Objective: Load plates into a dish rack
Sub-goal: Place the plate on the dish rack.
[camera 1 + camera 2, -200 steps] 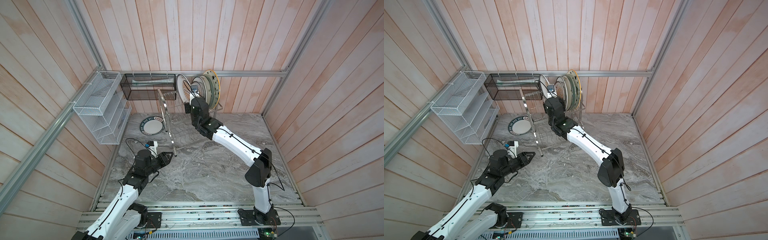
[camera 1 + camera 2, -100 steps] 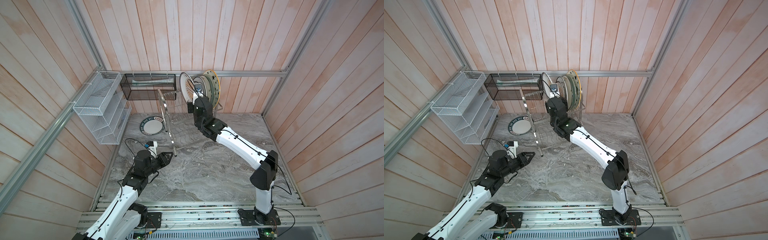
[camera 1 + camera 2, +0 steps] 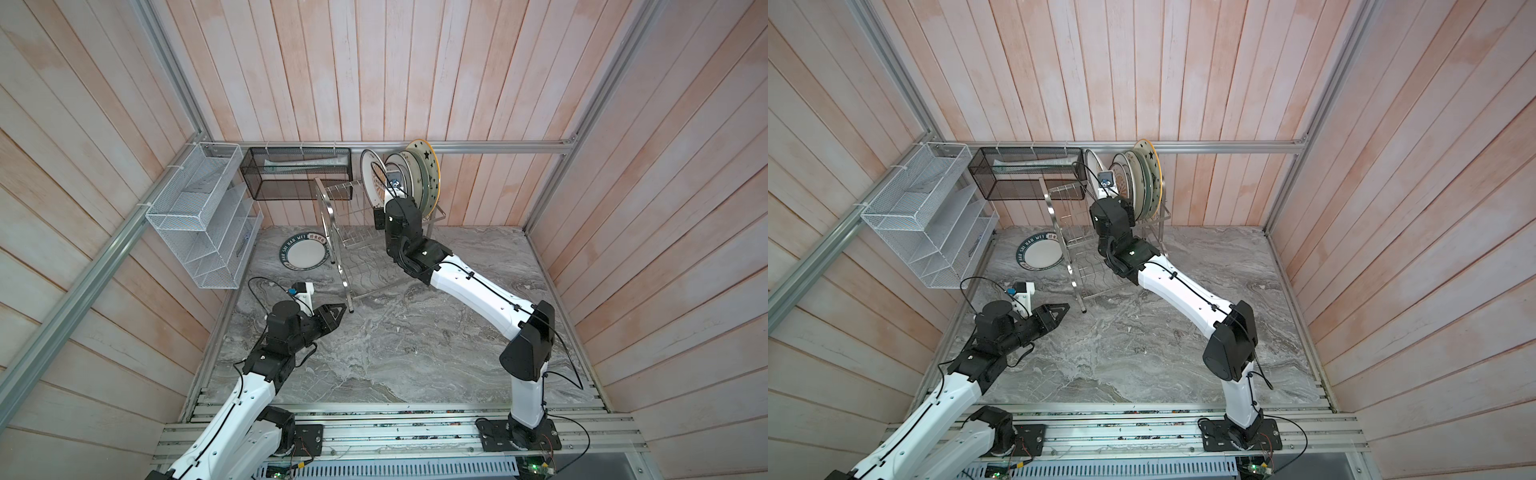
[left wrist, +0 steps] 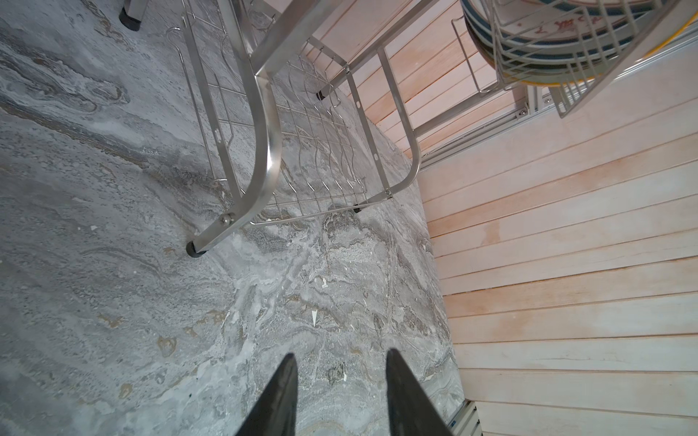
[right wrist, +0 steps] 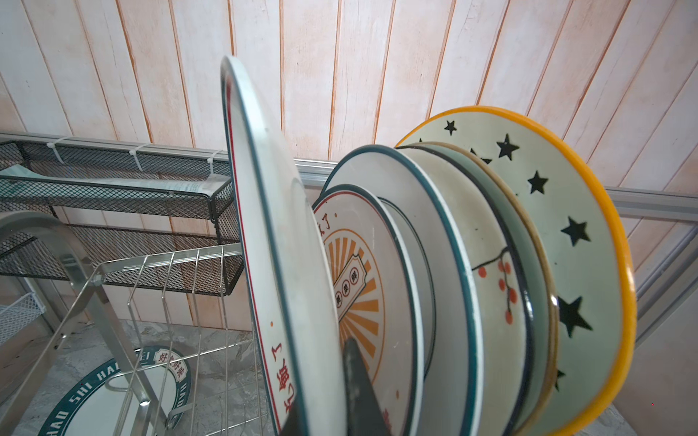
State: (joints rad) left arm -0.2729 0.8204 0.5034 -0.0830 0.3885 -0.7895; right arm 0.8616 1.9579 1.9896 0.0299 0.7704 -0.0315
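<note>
The right tool (image 5: 325, 377) is seen clenched on the lower rim of a white plate (image 5: 272, 234) edged in teal and red, with red lettering. The plate is held upright over the upper tier of the dish rack (image 4: 264, 124), with a clear gap between it and the others. Whether its edge is seated between the dividers cannot be told. Five more plates are stood on edge in that tier, packed close together. A sunburst plate (image 5: 362, 271) is nearest the held one, then a teal-rimmed plate (image 5: 426, 226), a berry plate (image 5: 491, 271) and a pale blue-green plate (image 5: 538, 271). A star plate (image 5: 566, 226) with an orange rim is placed at the far end. A seventh plate (image 3: 302, 252), banded in dark green with lettering, is found lying flat on the marble worktop (image 3: 395, 353), just beside the rack's arched end and below the black mesh basket (image 3: 199, 216). The left tool (image 4: 340, 355) is poised low over the worktop near the rack's front foot — its fingers are parted and nothing is held between them
</note>
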